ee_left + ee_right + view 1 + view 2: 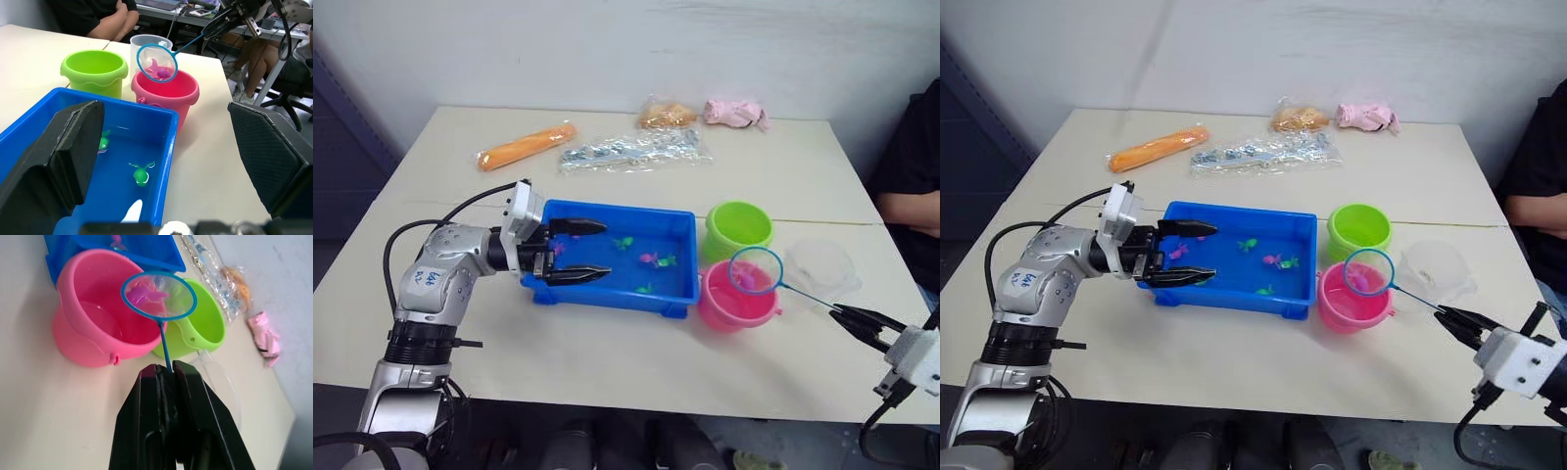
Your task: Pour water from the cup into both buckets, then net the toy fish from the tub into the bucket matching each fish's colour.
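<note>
Landmark: blue tub (607, 257), on the table (607, 362). Right gripper (166, 374) has its fingers clenched on the thin handle of the net (756, 270); the blue hoop hangs over the pink bucket (736, 302), which stands just beside the tub's robot-right end, on the near side. One pink fish (142, 295) lies in the mesh, above the bucket's mouth. The green bucket (739, 227) stands just beside the same end of the tub on the far side, close against the pink one. The clear cup (820, 268) sits beyond both buckets from the tub, upright. Left gripper (576, 252) hovers at the tub's robot-left end with its fingers spread apart, holding nothing; one finger reaches in over the water, the other hangs in the air on the near side. Fish remaining in the tub: green fish (141, 174) and pink ones, scattered in the water across the tub. Far side of the tub, well apart: an orange roll (526, 146), a clear plastic bag (634, 150), a tan packet (666, 115), a pink soft toy (736, 112).
</note>
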